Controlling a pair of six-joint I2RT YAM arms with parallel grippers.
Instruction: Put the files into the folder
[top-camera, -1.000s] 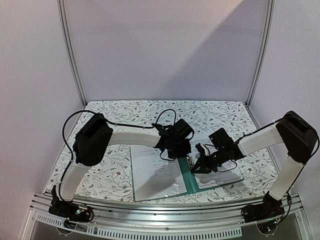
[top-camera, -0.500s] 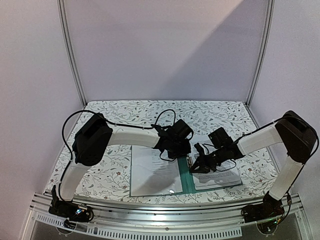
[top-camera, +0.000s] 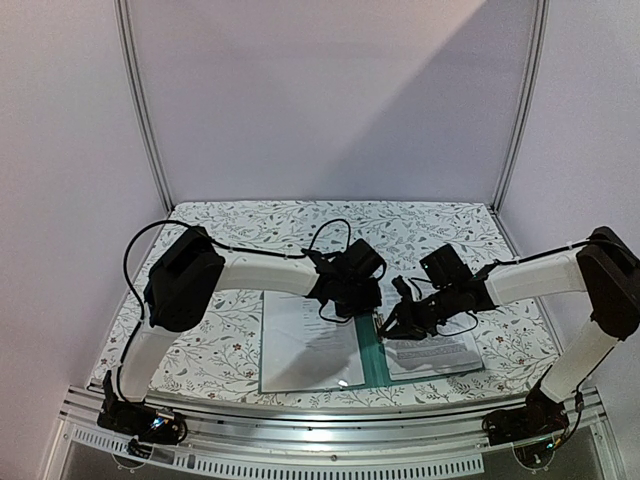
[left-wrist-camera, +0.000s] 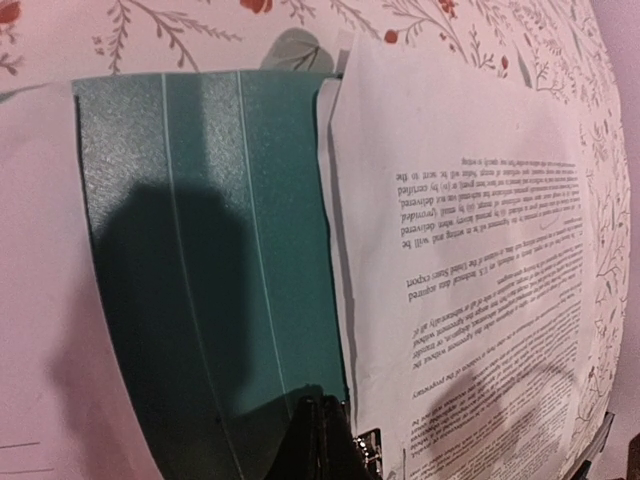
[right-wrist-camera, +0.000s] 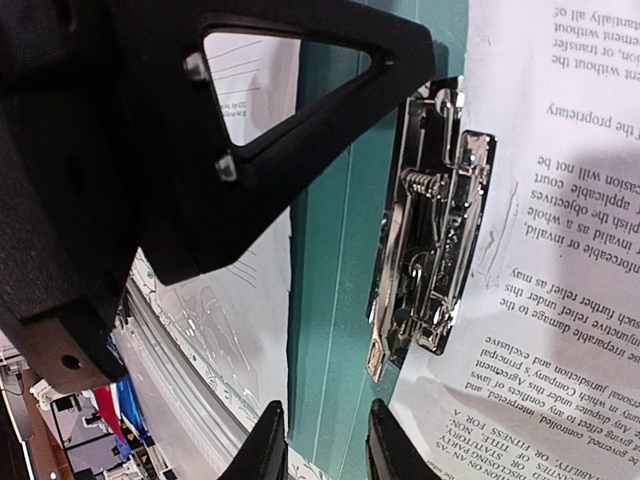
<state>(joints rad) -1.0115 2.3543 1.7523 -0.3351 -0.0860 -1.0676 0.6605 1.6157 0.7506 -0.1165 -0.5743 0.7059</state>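
Observation:
The teal folder (top-camera: 373, 352) lies open on the table, its left cover (top-camera: 305, 345) faced with a white sheet. The files (top-camera: 432, 354) are white printed sheets on its right half, under the silver clip (right-wrist-camera: 430, 260). My left gripper (top-camera: 356, 304) is shut, its tips (left-wrist-camera: 325, 440) down on the teal spine (left-wrist-camera: 210, 250) beside the sheets' edge (left-wrist-camera: 460, 230). My right gripper (top-camera: 396, 322) is open and empty, its jaws (right-wrist-camera: 325, 445) astride the teal spine (right-wrist-camera: 335, 300) just left of the clip. The sheets (right-wrist-camera: 560, 200) lie to the clip's right.
The floral tablecloth (top-camera: 240, 230) covers the table. The left gripper's black body (right-wrist-camera: 200, 150) hangs close above and left of my right gripper. The metal rail (top-camera: 320, 425) runs along the near edge. White walls stand around the table.
The right arm has risen a little and its gripper has moved slightly away over the spine. The folder's left cover has settled flatter. The left arm has not moved.

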